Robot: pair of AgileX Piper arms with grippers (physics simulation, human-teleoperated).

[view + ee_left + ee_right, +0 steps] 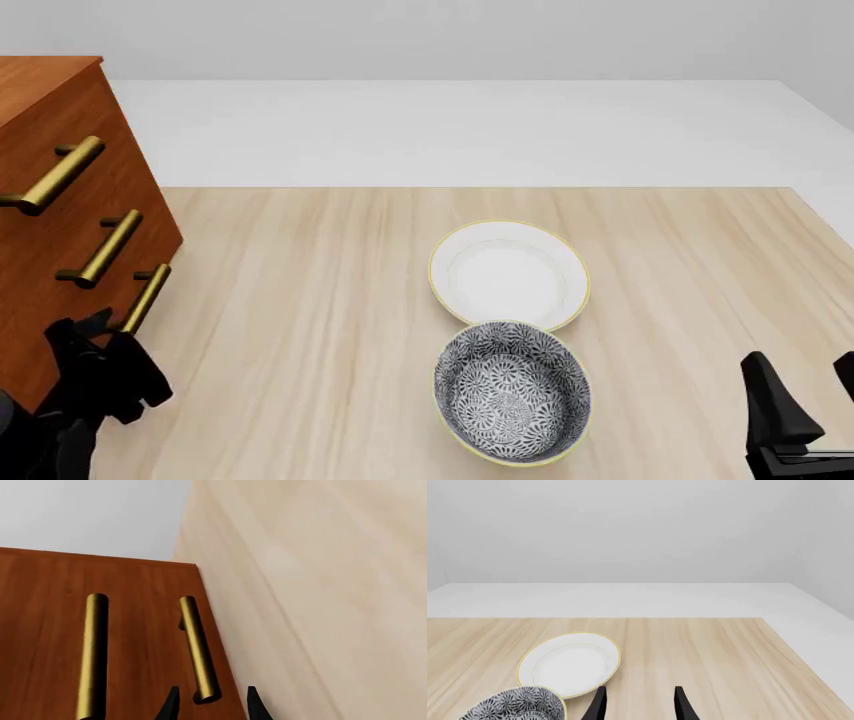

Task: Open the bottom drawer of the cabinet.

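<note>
Approach step, grasp not yet made. Cabinet (60, 215) at 9 o'clock on table (320, 300) in front view; bottom drawer (80, 330) lowest, its handle (146, 298) just above left gripper (110, 345). Left gripper spread wide, holding nothing; in left wrist view fingertips (171, 705) straddle handle end (198, 650), apparently short of it. Next move, by judgement: advance until bar sits between fingers, close, then pull straight outward. Right gripper (801, 385) parked at 4 o'clock, open and idle. Front view alone shows all three handles and both bowls, white (509, 274) and patterned (514, 390); left wrist view alone shows finger-to-bar alignment.
</note>
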